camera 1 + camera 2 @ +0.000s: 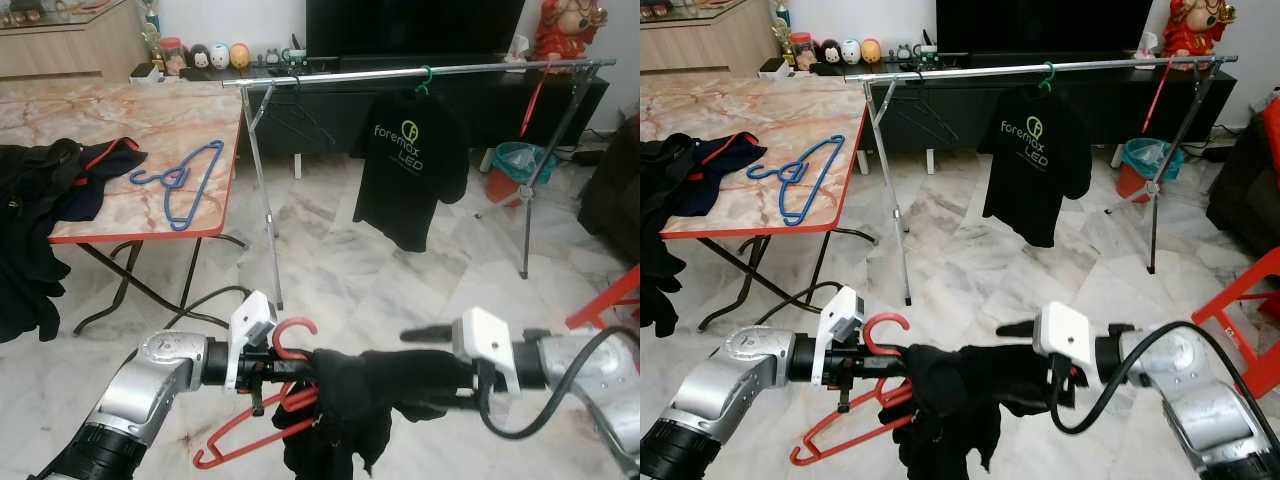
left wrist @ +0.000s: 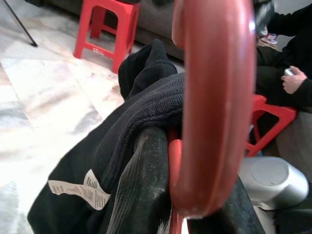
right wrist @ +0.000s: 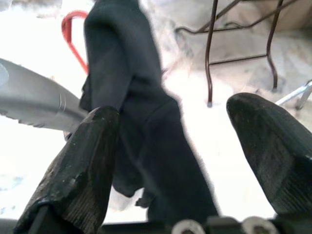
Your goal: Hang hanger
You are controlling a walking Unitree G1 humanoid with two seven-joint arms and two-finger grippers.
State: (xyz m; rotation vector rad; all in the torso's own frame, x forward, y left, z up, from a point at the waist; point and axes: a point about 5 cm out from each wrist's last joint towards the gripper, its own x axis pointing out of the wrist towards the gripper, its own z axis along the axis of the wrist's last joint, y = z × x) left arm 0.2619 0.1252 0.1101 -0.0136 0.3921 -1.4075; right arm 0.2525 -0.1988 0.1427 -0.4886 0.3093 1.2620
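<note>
My left gripper point(image 1: 283, 375) is shut on the neck of a red hanger point(image 1: 252, 432), low in front of me. Its hook point(image 2: 214, 107) curves up past the black finger point(image 2: 141, 185). A black garment point(image 1: 350, 405) is draped over the hanger and sags below it. My right gripper point(image 1: 428, 368) is open at the garment's right end, its fingers point(image 3: 73, 170) spread wide with the cloth point(image 3: 136, 122) hanging just beyond them. The silver clothes rail point(image 1: 400, 72) stands well ahead across the room, carrying a black printed T-shirt point(image 1: 410, 165) on a green hanger.
A marble-topped folding table point(image 1: 160, 120) at the left holds a blue hanger point(image 1: 185, 180) and dark clothes point(image 1: 40, 200). A red hanger point(image 1: 535, 95) hangs at the rail's right end, near a teal bin point(image 1: 520, 160). A red stool point(image 1: 610, 295) and a seated person's hand point(image 2: 292, 80) are at the right.
</note>
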